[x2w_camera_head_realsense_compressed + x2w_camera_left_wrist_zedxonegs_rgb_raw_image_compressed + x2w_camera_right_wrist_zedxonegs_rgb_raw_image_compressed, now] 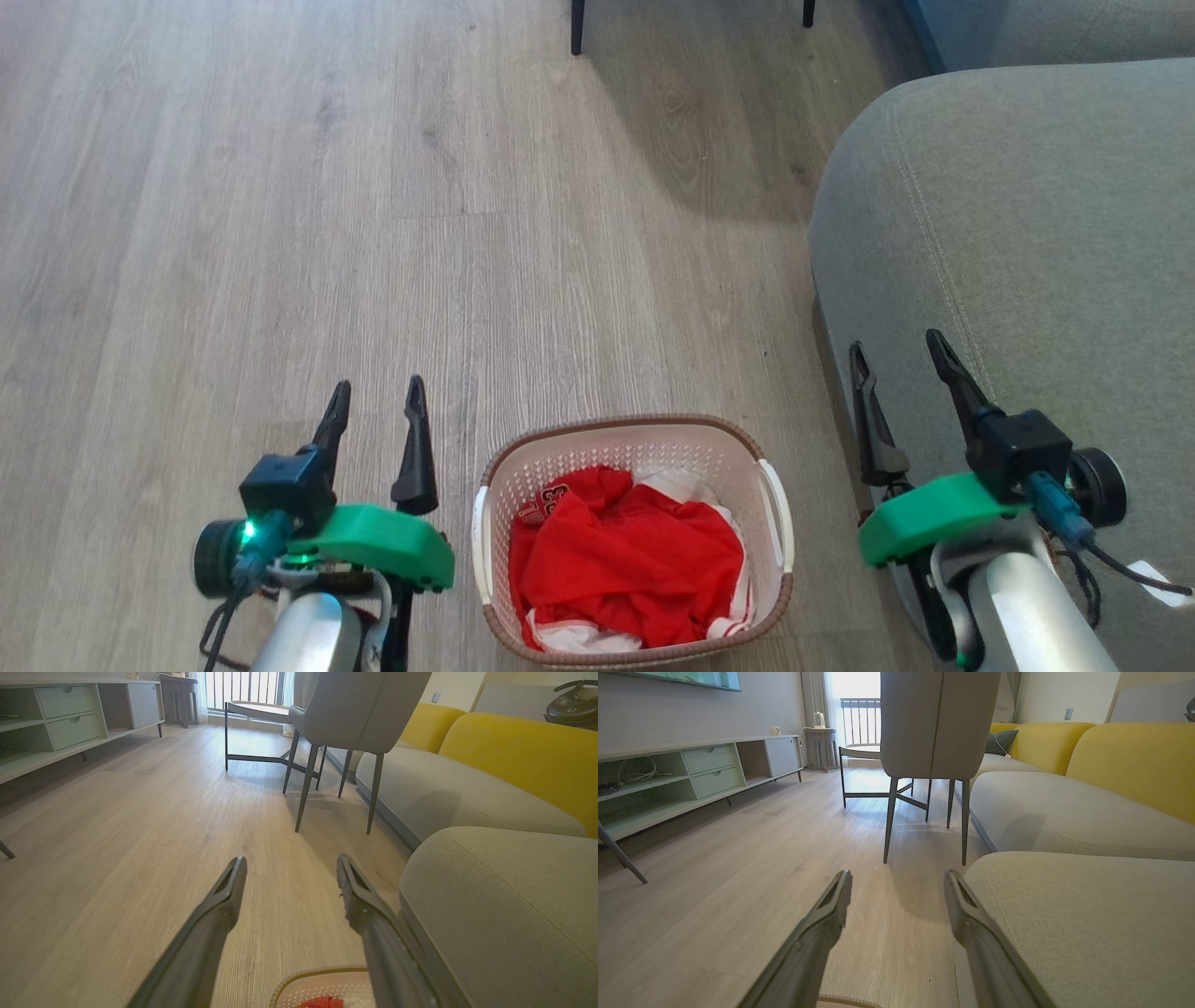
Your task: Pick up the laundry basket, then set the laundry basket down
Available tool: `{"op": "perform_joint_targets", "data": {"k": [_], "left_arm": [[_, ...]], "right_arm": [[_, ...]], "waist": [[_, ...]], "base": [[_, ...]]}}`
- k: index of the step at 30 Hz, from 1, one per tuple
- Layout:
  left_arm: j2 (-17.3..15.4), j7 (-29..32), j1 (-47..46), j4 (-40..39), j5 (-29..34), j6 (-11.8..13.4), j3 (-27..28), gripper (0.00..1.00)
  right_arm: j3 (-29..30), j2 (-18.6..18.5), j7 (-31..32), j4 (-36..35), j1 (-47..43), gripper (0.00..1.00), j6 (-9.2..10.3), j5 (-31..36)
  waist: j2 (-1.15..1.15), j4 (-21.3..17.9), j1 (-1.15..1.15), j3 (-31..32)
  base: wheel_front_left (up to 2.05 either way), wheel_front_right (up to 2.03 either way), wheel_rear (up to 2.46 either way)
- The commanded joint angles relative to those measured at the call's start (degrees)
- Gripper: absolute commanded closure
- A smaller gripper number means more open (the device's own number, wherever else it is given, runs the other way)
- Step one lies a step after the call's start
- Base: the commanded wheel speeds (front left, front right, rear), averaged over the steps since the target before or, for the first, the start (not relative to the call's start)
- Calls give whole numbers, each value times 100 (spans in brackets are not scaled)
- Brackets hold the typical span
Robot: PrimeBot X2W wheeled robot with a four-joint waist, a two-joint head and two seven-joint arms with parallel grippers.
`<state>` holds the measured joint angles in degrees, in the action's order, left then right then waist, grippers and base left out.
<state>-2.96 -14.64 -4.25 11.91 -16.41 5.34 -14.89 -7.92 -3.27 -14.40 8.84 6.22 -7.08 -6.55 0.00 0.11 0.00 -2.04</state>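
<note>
The laundry basket stands on the wooden floor at the bottom middle of the head view, pinkish-beige with perforated walls, a brown woven-look rim and two white side handles. Red-and-white clothing fills it. My left gripper hovers open just left of the basket, empty. My right gripper is open to the basket's right, over the sofa's edge, also empty. In the left wrist view the basket's far rim peeks in at the bottom between the fingers. The right wrist view shows its open fingers.
A grey sofa seat rises close to the basket's right side, with yellow back cushions behind. A grey chair on thin dark legs and a low table stand ahead. A long pale cabinet lines the left wall.
</note>
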Motion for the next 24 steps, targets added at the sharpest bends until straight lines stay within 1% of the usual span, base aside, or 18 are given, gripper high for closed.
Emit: {"op": "perform_joint_targets", "data": {"k": [1,16,19,24], "left_arm": [[8,-36,-228,-136,-49,-29,165,0],[8,-36,-264,-64,-109,-15,165,0],[8,-36,-318,-17,-129,-18,170,0],[8,-36,-454,207,-105,-67,107,0]], "right_arm": [[-117,39,-60,-146,190,0,-41,-79],[-136,39,-60,-152,234,0,-41,-8],[-195,39,-60,-95,297,0,-41,133],[-240,39,-60,224,472,0,-41,196]], "waist": [[0,2,0,9],[0,7,0,-116],[0,-2,0,-250],[0,-27,0,-576]], "base": [[0,0,0],[0,0,0],[0,0,0],[0,0,0]]}}
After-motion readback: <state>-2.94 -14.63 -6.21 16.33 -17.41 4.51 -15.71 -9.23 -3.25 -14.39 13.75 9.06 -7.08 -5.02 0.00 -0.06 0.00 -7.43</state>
